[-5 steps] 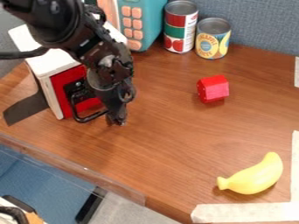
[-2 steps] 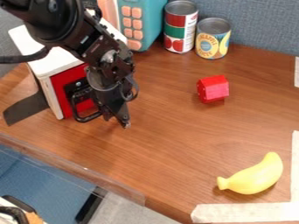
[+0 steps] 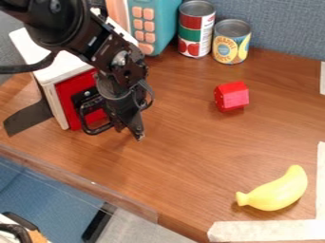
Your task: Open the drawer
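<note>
The black robot arm [image 3: 86, 35] enters at the upper left, its gripper [image 3: 131, 133] hanging low over the wooden table [image 3: 190, 156], in front of a white cabinet [image 3: 62, 66]. The cabinet's red drawer front [image 3: 66, 90] bears a looped black handle [image 3: 94, 131], near the gripper. A flat dark strip [image 3: 28, 117] extends from the cabinet's left side. Behind stand a teal object with peach buttons [image 3: 163, 23] and two upright cans, one red and green [image 3: 192, 35], one blue and yellow [image 3: 230, 45]. A red-and-pink block [image 3: 232, 97] lies right of centre; a yellow banana [image 3: 276, 192] lies at lower right, near pale tape [image 3: 260, 231].
</note>
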`<state>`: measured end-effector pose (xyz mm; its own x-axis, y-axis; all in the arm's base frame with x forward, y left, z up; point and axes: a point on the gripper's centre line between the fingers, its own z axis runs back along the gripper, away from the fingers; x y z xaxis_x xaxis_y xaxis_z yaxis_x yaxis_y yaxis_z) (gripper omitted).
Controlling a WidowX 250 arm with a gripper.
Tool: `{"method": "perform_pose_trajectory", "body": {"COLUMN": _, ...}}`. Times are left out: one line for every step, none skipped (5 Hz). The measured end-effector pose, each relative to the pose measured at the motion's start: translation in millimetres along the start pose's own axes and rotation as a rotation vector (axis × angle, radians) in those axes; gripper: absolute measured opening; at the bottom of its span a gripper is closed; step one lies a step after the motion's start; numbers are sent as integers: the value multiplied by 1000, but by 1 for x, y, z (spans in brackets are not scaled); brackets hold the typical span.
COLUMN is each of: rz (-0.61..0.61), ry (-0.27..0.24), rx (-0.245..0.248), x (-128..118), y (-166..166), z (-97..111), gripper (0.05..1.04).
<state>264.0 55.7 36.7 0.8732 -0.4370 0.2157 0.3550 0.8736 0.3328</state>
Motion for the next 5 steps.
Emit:
{"method": "perform_pose_trajectory", "body": {"rz": 17, "ry": 1, "rx": -46, "x": 2, "y": -7, "z": 1, "gripper": 117}}
{"method": "perform_pose_trajectory", "body": {"rz": 33, "ry": -4, "rx": -73, "x": 4, "y": -14, "z": 2, "gripper": 117}}
{"method": "perform_pose_trajectory", "body": {"rz": 31, "ry": -4, "rx": -99, "x": 6, "y": -22, "z": 3, "gripper": 117}}
{"method": "perform_pose_trajectory", "body": {"rz": 25, "ry": 1, "rx": -132, "x": 6, "y": -34, "z": 6, "gripper": 117}}
{"method": "perform_pose_trajectory", "body": {"rz": 22, "ry": -5, "rx": -158, "x": 7, "y": -46, "z": 12, "gripper": 117}}
